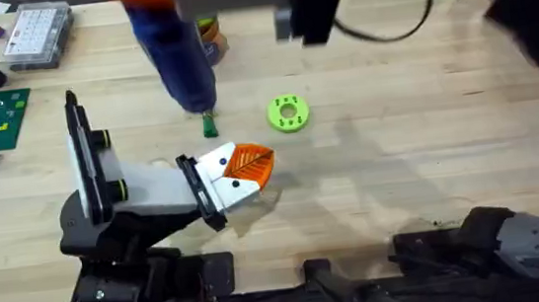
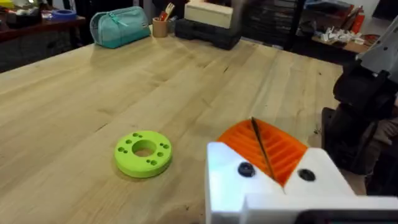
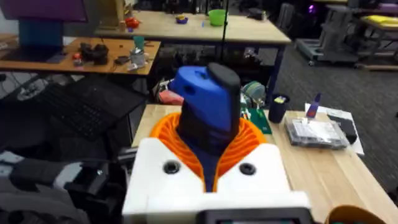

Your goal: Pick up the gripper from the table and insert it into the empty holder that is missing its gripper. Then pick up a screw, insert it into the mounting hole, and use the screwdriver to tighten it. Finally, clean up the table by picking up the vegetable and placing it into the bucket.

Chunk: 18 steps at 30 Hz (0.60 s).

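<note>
Logging progress, biggest item first. Left arm is at 8 o'clock over the table (image 1: pixel 426 126), pointing toward centre. Screwdriver (image 1: pixel 176 51) is off the table, raised close under the overhead camera at 11 o'clock, bit end down. Bucket (image 1: pixel 216 39) sits at 12 o'clock, mostly hidden behind the screwdriver. Left gripper sits at the end of that arm, orange tip toward 3 o'clock; cannot tell whether the insertion step is done. Vegetable (image 1: pixel 210 127) lies on the table just off centre toward 10 o'clock, apart from the bucket and under the driver's bit as the overhead shows it. Lime disc (image 1: pixel 288 112) lies beside it, toward 12 o'clock.

Screw: too small to find; cannot tell whether one sits in the mounting hole. With the driver in hand, the step is judged to be the tightening, either about to begin or just finished. Clean-up is not yet done, since the vegetable is outside the bucket.

Fingers:
- Right gripper (image 3: pixel 210 146): orange pads clamped around the blue driver body, black cap above them.
- Left gripper (image 2: pixel 258 149): pads pressed together with a thin dark line between them; cannot tell whether anything is pinched there. It hangs low over bare table, with the disc near it.
</note>
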Available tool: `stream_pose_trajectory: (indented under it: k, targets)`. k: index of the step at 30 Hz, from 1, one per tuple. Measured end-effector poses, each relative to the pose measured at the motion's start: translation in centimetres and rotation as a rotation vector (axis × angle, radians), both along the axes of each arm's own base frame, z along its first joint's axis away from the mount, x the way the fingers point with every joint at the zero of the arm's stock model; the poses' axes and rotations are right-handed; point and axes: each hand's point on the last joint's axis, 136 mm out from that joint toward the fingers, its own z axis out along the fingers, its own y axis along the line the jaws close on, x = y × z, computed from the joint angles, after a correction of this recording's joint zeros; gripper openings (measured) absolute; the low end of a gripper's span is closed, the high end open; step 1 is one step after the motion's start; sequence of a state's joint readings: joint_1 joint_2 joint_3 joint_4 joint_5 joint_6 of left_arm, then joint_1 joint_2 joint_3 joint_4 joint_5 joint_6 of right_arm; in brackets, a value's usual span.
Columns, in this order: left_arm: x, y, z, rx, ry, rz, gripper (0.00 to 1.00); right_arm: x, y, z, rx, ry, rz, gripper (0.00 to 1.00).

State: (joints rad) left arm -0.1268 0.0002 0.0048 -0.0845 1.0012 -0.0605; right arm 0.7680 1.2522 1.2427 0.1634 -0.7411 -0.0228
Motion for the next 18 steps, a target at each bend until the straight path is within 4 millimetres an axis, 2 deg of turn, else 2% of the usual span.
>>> stream_pose_trajectory:
  k: [5,8,18]
  targets:
    - [0.0,0.0,0.0,0.000,0.000,0.000,0.016,0.2,0.3,-2.8,-0.012,0.019,0.008,0.035]
    - [0.0,0.0,0.0,0.000,0.000,0.000,0.016,-0.2,0.2,-3.7,-0.008,0.018,0.022,0.034]
    - [0.0,0.0,0.0,0.000,0.000,0.000,0.016,-2.3,-0.7,-2.6,0.029,-0.027,0.092,0.033]
